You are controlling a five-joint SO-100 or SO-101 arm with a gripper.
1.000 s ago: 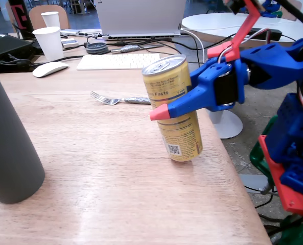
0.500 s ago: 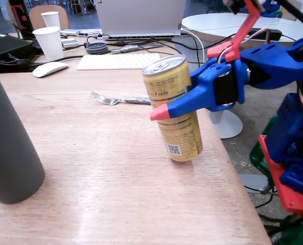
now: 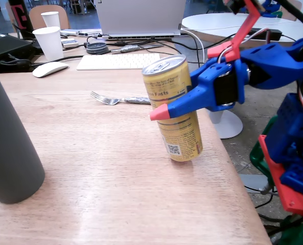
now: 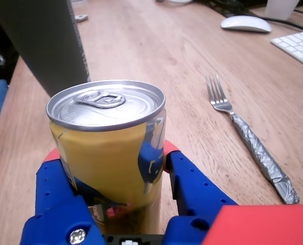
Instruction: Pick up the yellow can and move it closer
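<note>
The yellow can is a slim golden can with a silver top and a QR code low on its side. It leans to the left in the fixed view, near the table's right edge. My blue gripper with red fingertips is shut on the can's middle from the right. The can's base is at or just above the wood; I cannot tell whether it touches. In the wrist view the yellow can fills the space between both blue fingers of the gripper.
A large dark grey cylinder stands at the left front. A fork lies just behind the can. Farther back are a keyboard, a mouse, white cups and a laptop.
</note>
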